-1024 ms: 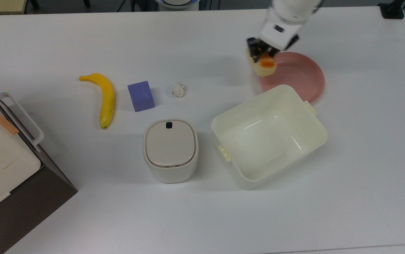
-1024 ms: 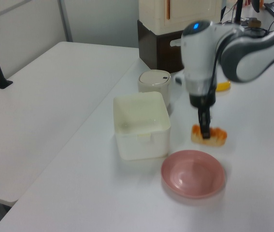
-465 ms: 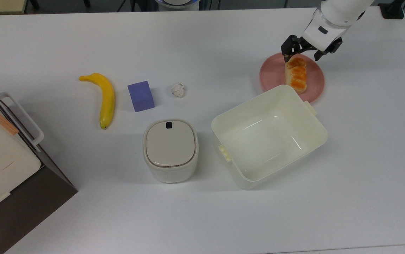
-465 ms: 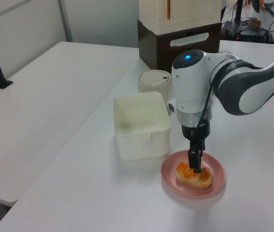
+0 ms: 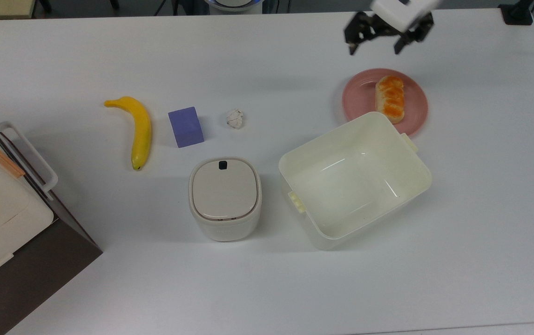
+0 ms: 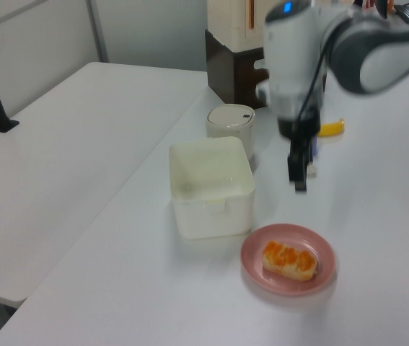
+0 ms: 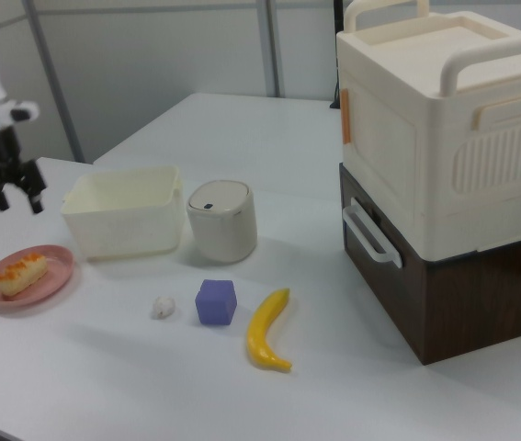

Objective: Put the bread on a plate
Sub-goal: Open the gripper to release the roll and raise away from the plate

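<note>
We count one bread (image 5: 390,98) lying on the one pink plate (image 5: 413,100), just beside one cream tub (image 5: 355,179). The gripper (image 5: 373,42) hangs above the table (image 5: 267,60), fingers (image 5: 353,36) apart and empty. One banana (image 5: 138,130), one purple block (image 5: 185,126) and one paper ball (image 5: 235,118) lie well apart from it.

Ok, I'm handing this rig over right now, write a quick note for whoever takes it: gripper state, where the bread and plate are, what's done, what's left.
Gripper: open, empty, raised above the table beyond the plate, apart from it.
Bread: lying flat on the pink plate, orange top up, nothing touching it.
Plate: on the table, right beside the cream tub, the tub's corner overlapping its edge in the top view.
Done: bread is on the plate and released.
Left: probably nothing beyond parking the arm.
</note>
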`<state>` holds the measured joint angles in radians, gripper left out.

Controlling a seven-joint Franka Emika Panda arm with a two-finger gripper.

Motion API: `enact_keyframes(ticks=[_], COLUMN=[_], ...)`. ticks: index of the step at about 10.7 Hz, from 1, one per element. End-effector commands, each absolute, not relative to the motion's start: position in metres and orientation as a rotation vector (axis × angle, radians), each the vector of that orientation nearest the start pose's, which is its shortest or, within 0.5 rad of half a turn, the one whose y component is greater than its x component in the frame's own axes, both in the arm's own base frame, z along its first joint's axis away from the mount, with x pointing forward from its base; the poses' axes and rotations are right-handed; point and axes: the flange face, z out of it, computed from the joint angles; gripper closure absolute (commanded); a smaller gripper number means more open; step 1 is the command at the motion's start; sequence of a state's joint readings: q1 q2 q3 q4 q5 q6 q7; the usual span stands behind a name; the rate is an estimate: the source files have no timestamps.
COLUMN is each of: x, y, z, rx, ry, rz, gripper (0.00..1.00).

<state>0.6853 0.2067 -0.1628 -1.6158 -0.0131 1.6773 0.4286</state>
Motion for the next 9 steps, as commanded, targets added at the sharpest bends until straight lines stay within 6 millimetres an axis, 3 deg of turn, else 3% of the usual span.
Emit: enact_keyframes(ticks=[1, 3, 5, 6, 8, 9], x=[0.538, 0.555, 0.567, 0.572, 0.575, 0.575], y=[0.159, 0.093, 0.041, 0.026, -0.001, -0.003], z=[0.556, 0.559, 0.562, 0.561, 0.579, 0.578], rx=[-3.183, -3.172, -3.151, -3.132, -3.112, -3.103], ry=[-0.003, 0.080, 0.067, 0.123, 0.194, 0.202], rz=[0.127, 0.106, 0.044, 0.015, -0.039, -0.034], gripper=[0.00, 0.00, 0.00, 0.00, 0.00, 0.00])
